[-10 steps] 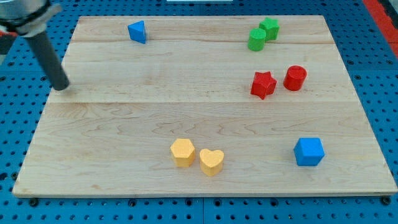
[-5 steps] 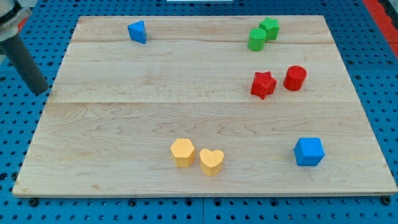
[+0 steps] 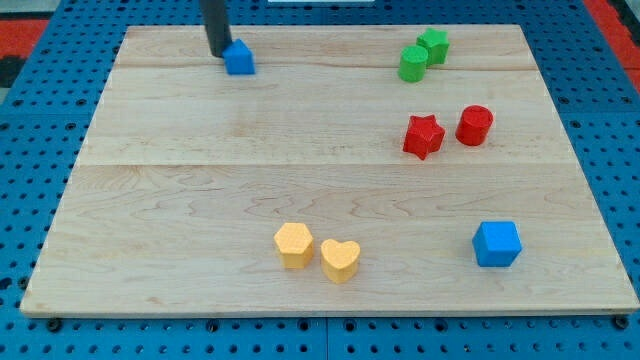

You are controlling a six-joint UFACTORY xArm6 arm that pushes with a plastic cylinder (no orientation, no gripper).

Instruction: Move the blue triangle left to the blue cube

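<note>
The rod descends nearly upright from the view's top. My tip [image 3: 219,53] rests on the desk [image 3: 200,200], touching the blue triangle's [image 3: 239,59] left side. There are no fingers, so nothing is held. The blue cube [image 3: 497,244] sits well apart, at lower right.

1. Wooden board [image 3: 150,200]: pale, planked, lying on a blue perforated base [image 3: 30,150].
2. Red star [image 3: 423,136]: right of board centre.
3. Red cylinder [image 3: 474,125]: just right of the red star.
4. Green star [image 3: 434,44] and green cylinder [image 3: 412,64]: touching, above the red star.
5. Yellow hexagon [image 3: 294,245] and yellow heart [image 3: 340,260]: touching, well below-left of the red star.
</note>
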